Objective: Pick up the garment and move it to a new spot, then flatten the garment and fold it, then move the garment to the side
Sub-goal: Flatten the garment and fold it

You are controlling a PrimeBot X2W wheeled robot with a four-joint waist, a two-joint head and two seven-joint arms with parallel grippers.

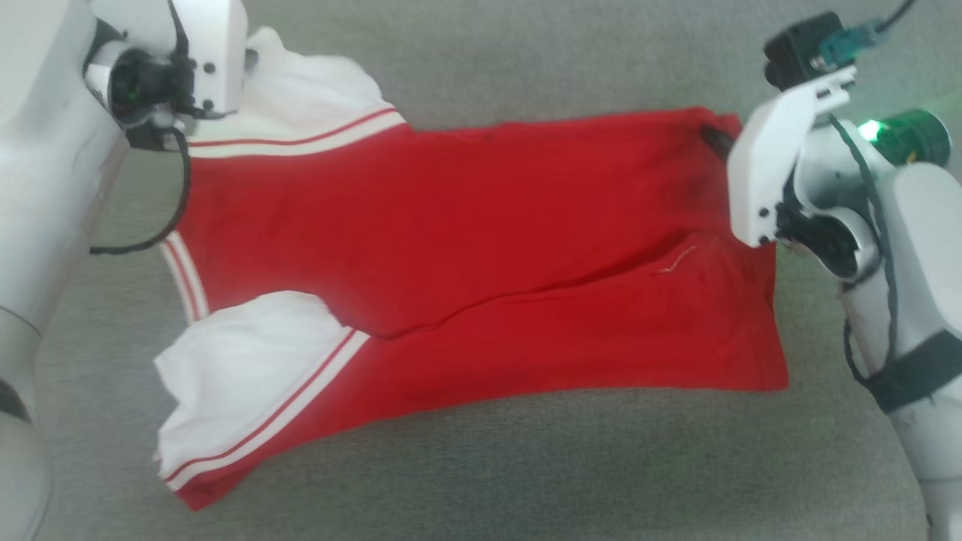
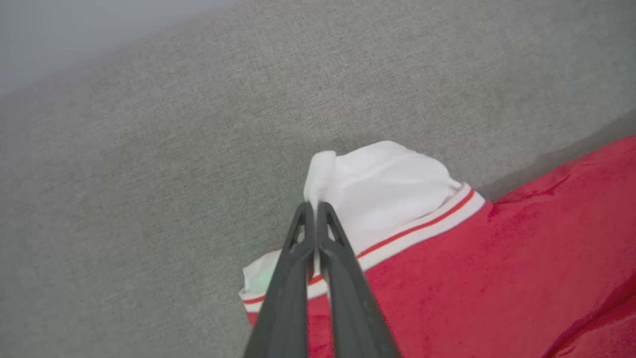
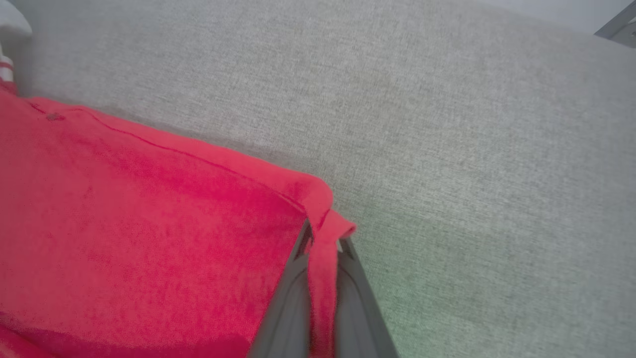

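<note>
Had the garment [image 1: 481, 248] spread sideways on the grey woven surface [image 1: 526, 473], sleeves toward the left arm, hem toward the right. Pinched the far white sleeve [image 2: 387, 184] at its edge with the left pincer [image 2: 313, 205], fingers pressed together on the cloth. Clamped the far hem corner [image 3: 318, 199] in the right pincer [image 3: 323, 237], red cloth bunched between the closed fingers. Looked like the start of the flattening or the fold, with both far corners in hand. Called for raising both corners together and level, with light tension between the arms to prevent sag in the middle. Needed care with the thin bite on the sleeve edge: likely to slip under a sharp tug. Needed the diagonal crease [image 1: 526, 293] drawn out as well, and the near white sleeve [image 1: 240, 361] laid flat.
</note>
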